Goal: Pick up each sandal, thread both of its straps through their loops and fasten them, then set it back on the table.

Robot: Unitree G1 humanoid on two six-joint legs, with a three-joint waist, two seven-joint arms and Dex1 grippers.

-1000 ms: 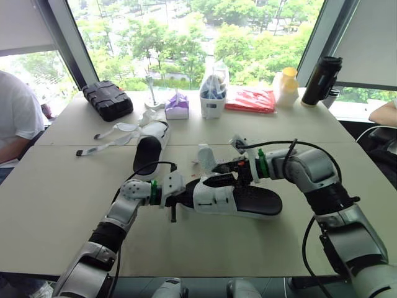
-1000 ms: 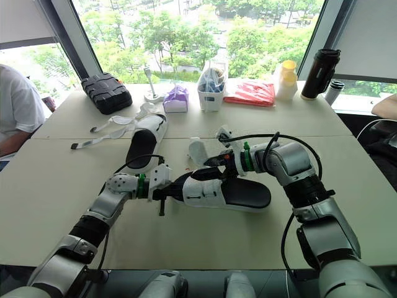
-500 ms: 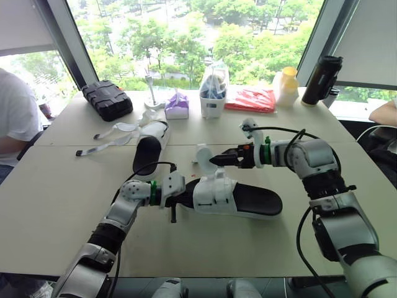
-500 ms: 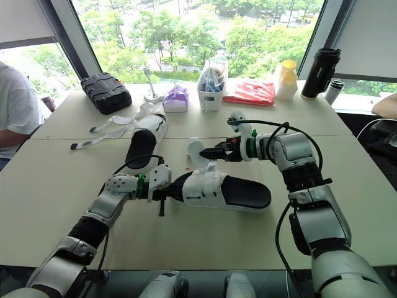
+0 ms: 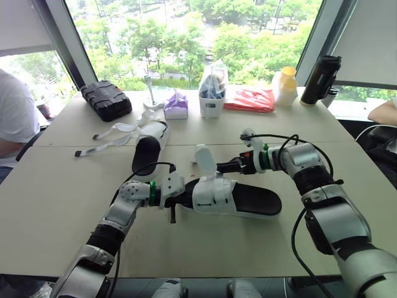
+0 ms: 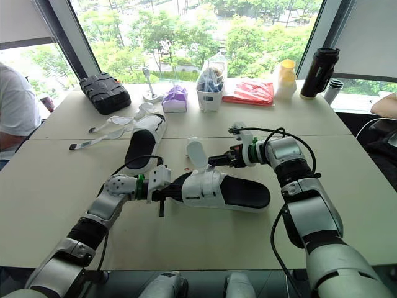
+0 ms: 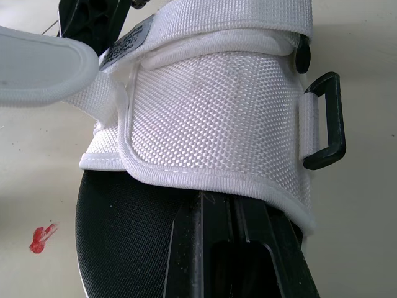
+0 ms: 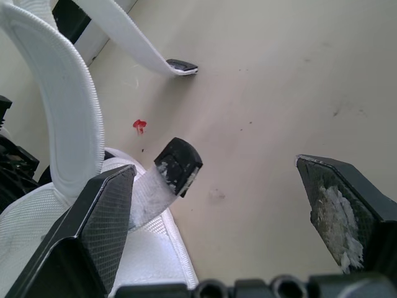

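Left gripper [image 5: 180, 202] pinches the toe end of the black-soled sandal with white woven straps [image 5: 248, 200] lying on the beige surface [image 5: 62, 198]; right gripper [image 5: 223, 166] stands spread, just beside its upright white strap [image 5: 205, 159].

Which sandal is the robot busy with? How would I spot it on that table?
On the beige table, look between the two arms for the near sandal. One white strap curls upright; the far sandal has straps lying flat.
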